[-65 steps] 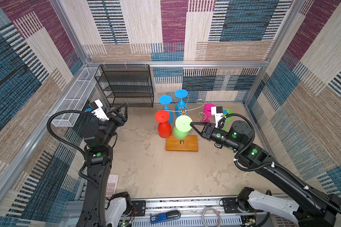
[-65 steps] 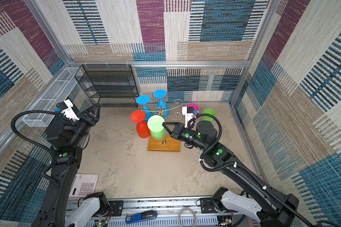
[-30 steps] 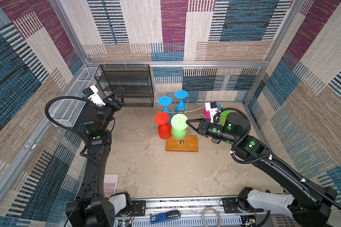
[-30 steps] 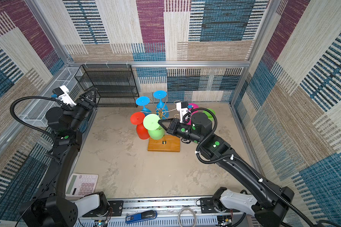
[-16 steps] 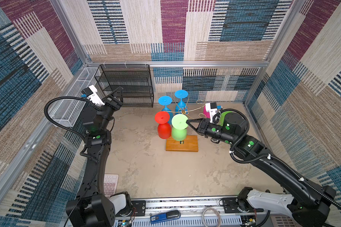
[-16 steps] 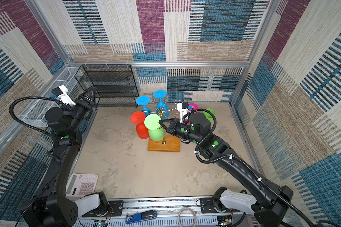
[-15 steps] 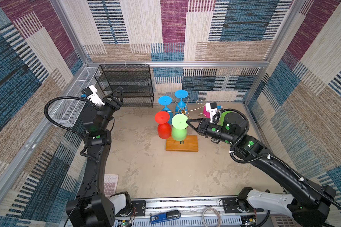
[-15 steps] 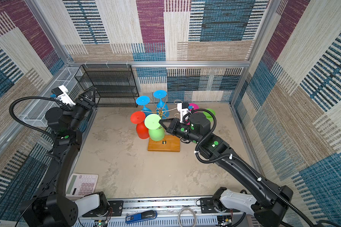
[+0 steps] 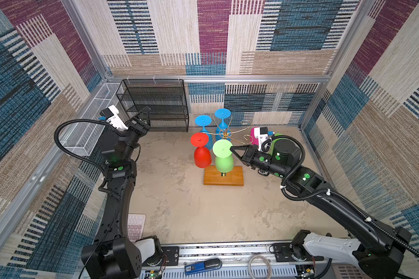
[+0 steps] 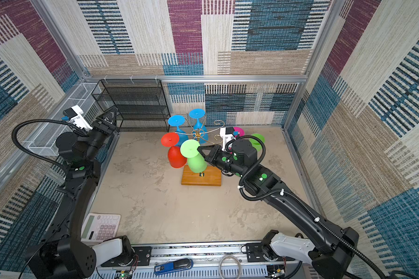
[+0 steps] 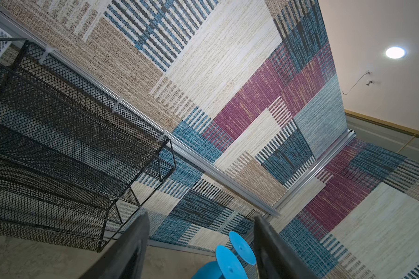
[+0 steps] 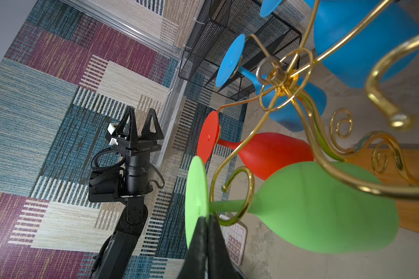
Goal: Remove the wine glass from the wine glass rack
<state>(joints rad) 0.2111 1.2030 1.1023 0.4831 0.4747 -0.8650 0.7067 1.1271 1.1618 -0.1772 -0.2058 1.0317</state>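
The wine glass rack (image 9: 235, 179) is a gold wire stand on a wooden base at mid table. A green wine glass (image 9: 224, 163) hangs upside down from its near scroll arm, with a red glass (image 9: 202, 157) and two blue glasses (image 9: 203, 120) on other arms. My right gripper (image 9: 231, 147) is shut. In the right wrist view its tips (image 12: 207, 218) pinch the rim of the green glass's (image 12: 324, 207) foot between them. My left gripper (image 9: 144, 114) is open and empty, raised at the far left.
A black mesh shelf unit (image 9: 155, 103) stands at the back left. A white mesh basket (image 9: 82, 135) runs along the left wall. A pink glass (image 10: 238, 131) and another green one (image 10: 256, 140) sit behind my right arm. A calculator (image 10: 99, 227) lies at front left.
Two seconds ago the right gripper pushed left and the green foot shifted with it; the left arm swung up toward the shelf. The hanging glasses have swung a little over the last second.
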